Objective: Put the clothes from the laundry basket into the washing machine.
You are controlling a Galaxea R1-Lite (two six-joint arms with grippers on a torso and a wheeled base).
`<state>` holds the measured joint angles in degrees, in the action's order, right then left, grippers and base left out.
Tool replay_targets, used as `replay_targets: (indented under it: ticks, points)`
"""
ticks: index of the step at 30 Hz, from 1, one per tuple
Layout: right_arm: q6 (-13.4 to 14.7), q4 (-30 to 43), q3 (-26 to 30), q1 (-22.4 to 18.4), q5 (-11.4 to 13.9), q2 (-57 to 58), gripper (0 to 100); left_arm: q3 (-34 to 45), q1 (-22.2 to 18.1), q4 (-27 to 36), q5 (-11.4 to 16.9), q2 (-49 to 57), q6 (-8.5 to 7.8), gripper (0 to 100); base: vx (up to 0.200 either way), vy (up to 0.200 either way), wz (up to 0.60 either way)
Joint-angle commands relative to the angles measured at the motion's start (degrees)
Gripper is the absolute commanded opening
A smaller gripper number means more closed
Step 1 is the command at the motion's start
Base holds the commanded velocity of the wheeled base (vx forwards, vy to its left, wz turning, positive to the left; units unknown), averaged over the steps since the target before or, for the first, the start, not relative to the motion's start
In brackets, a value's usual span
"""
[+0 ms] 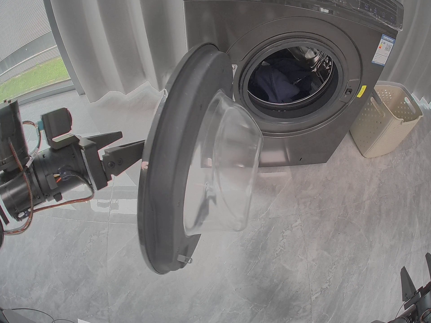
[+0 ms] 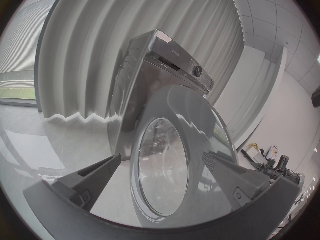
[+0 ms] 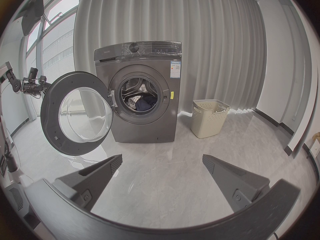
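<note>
A grey front-loading washing machine (image 1: pixel 314 113) stands ahead, and dark blue clothes (image 1: pixel 280 84) lie in its drum. Its round door (image 1: pixel 179 167) with a clear glass bowl hangs wide open toward me. My left gripper (image 1: pixel 130 146) is open just behind the door's outer rim, at the rim's left edge. The left wrist view looks past the open gripper (image 2: pixel 160 160) at the door's outer face (image 2: pixel 166 164). My right gripper (image 3: pixel 161 160) is open and empty, low and well back from the machine (image 3: pixel 143 94). The beige laundry basket (image 1: pixel 386 117) stands to the machine's right.
White curtains (image 1: pixel 116 32) hang behind and beside the machine. A window (image 1: pixel 27 45) is at the far left. The grey tiled floor (image 1: pixel 314 256) is open in front of the machine and basket. Equipment (image 2: pixel 273 164) lies in the room's far corner.
</note>
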<state>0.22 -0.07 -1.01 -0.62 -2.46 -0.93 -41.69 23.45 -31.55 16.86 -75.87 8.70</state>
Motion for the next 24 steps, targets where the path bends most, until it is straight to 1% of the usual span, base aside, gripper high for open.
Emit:
replay_targets:
  ticks: [1,3,4,8,12,18,21,24]
  points:
    - [0.0,0.0,1.0,0.0,0.0,0.4,100,-3.2,3.5,-1.5,-0.7,-5.9,0.0,100,0.0,0.0,0.0]
    - [0.0,0.0,1.0,0.0,0.0,0.4,100,-4.1,4.4,-1.9,-1.1,-7.1,0.0,100,0.0,0.0,0.0]
    - [0.0,0.0,1.0,0.0,0.0,0.4,100,-5.5,5.8,-2.7,-1.5,-8.9,0.0,100,0.0,0.0,0.0]
    - [0.0,0.0,1.0,0.0,0.0,0.4,100,-8.1,8.6,-4.8,-2.3,-12.7,0.08,100,0.0,0.0,0.0]
    - [0.0,0.0,1.0,0.0,-0.1,0.4,100,-11.2,10.7,-6.9,-3.3,-17.1,0.0,100,0.0,0.0,0.0]
    - [0.0,0.0,1.0,0.0,0.0,0.4,100,-15.7,12.0,-8.3,-3.4,-21.7,0.0,100,0.0,0.0,0.0]
    - [0.0,0.0,1.0,0.0,0.0,0.4,100,-21.0,12.5,-8.2,-3.4,-25.4,0.08,100,0.0,0.0,0.0]
    - [0.0,0.0,1.0,0.0,-0.1,0.4,100,-24.1,12.8,-8.2,-3.4,-27.7,0.08,100,0.0,0.0,0.0]
